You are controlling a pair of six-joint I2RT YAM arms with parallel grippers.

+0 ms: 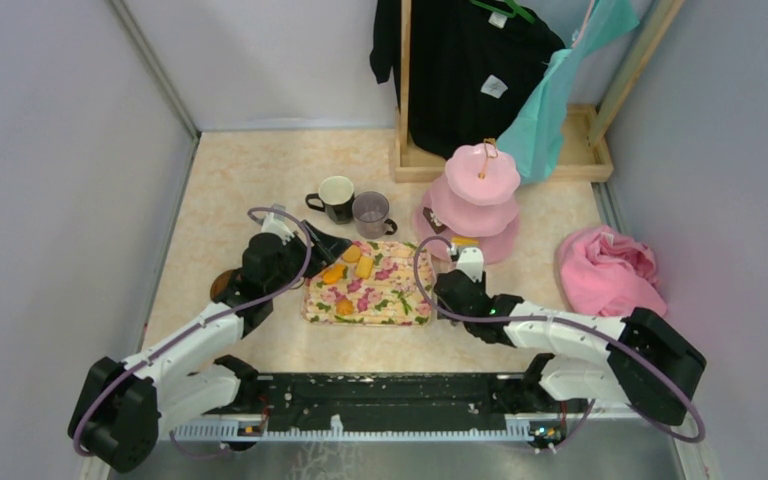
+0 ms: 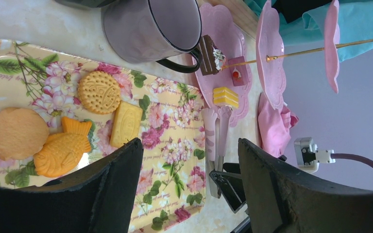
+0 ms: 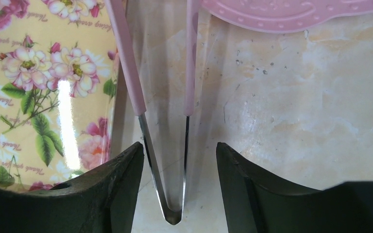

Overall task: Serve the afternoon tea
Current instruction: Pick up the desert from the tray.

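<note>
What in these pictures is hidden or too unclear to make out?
Round brown coaster: top view, mostly covered by the left arm; no second one shows.
Pink-handled metal tongs: right wrist view, tips cut off by the top edge.
Black mug with a cream inside: left wrist view, nearly all cut off by the top edge.

Brown coaster (image 1: 222, 284) half behind left arm (image 1: 200, 335), tongs (image 3: 126, 63) tips cropped

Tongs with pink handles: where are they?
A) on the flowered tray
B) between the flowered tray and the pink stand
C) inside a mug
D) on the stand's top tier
B: the tongs sit between the flower-patterned tray and the pink three-tier stand, with the right gripper open around them.
</note>
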